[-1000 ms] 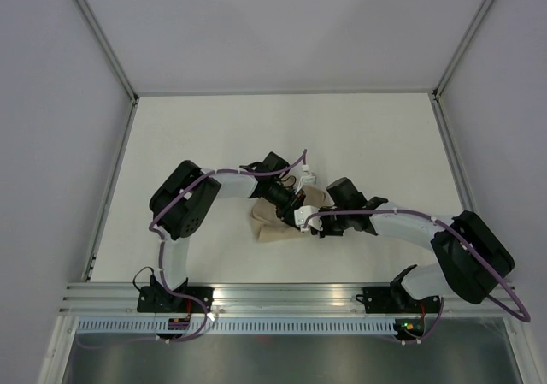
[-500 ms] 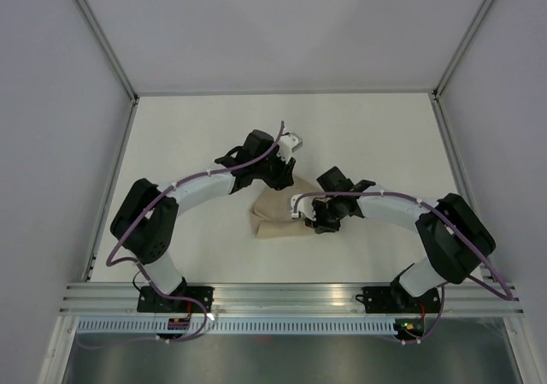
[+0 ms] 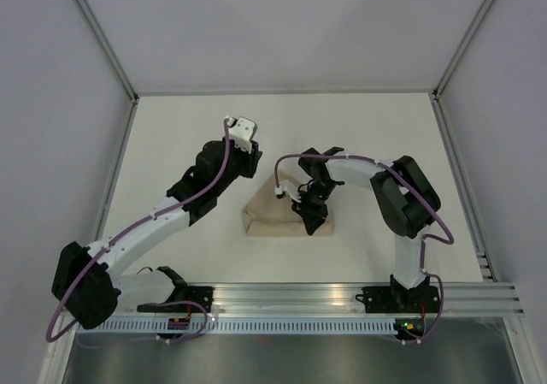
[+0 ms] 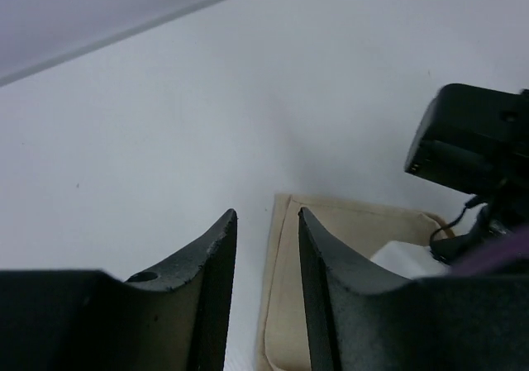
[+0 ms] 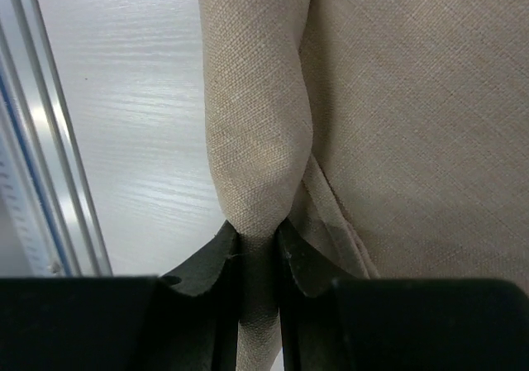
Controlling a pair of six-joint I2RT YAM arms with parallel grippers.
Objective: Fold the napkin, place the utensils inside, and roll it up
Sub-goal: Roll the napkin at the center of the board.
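The napkin (image 3: 278,219) lies on the white table (image 3: 367,127) as a folded tan piece, roughly midway between the two arms and a little nearer the front rail than the back wall. From above, the right gripper (image 3: 309,221) points down onto the cloth's front edge and touches it. The left arm (image 3: 171,217) reaches diagonally inward, and its wrist hangs over bare table up and to the left of the cloth, apart from it.

In the left wrist view, the left gripper (image 4: 266,222) has its two dark fingers parted with a clear gap between them and nothing in it. Through the gap show the table and the hemmed edge of the napkin (image 4: 347,230) below, with the right arm's black wrist beyond.

In the right wrist view, the right gripper (image 5: 256,237) is pinched tight on a raised fold of the napkin (image 5: 397,98). The cloth bunches up between the fingertips while the rest lies flat to the right. A metal rail (image 5: 50,140) runs along the left side.
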